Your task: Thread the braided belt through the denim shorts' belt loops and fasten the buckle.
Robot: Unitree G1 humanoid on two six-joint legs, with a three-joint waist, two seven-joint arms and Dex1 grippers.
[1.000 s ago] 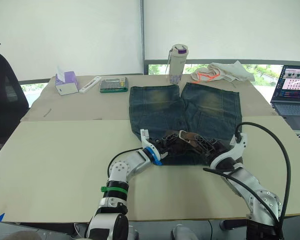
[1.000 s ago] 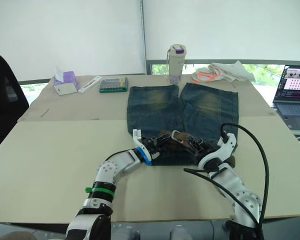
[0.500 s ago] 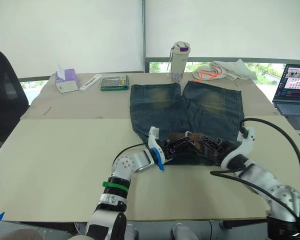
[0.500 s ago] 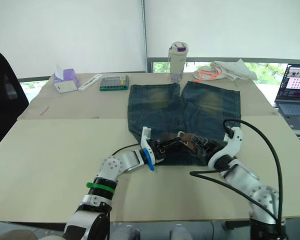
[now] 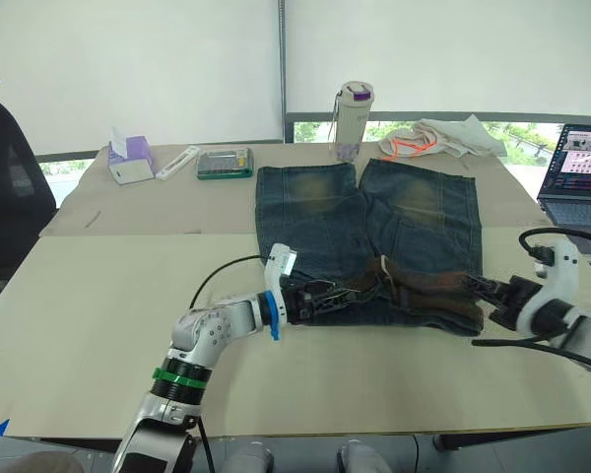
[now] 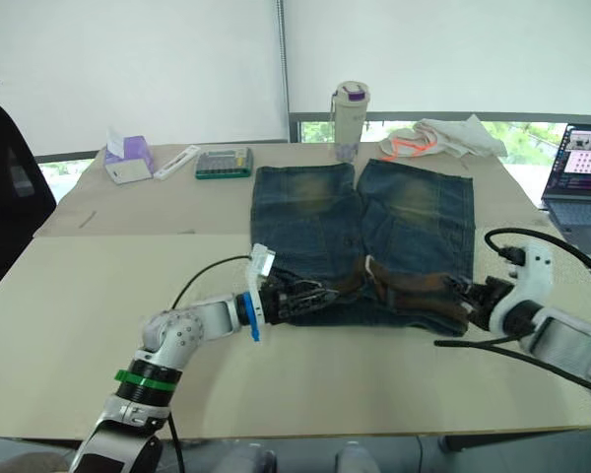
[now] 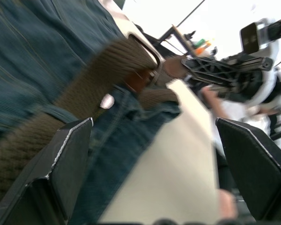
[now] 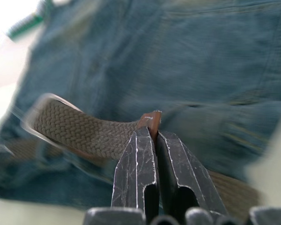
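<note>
Both arms have swung apart since a second ago, the right pincer (image 5: 485, 293) drawing outward toward the counter's right edge and the left pincer (image 5: 315, 296) easing back toward the left. Between them the braided belt (image 5: 428, 286) now lies stretched along the waistband of the denim shorts (image 5: 374, 232), which lie flat on the counter (image 5: 98, 296), waistband toward the near edge and legs toward the far edge. The right pincer's fingers (image 8: 145, 164) are pressed together on the belt's brown tip. The left pincer is spread wide, gripping nothing, its fingers (image 7: 61, 164) either side of the belt at the waistband. The buckle (image 7: 147, 56) sits by the shorts' button.
</note>
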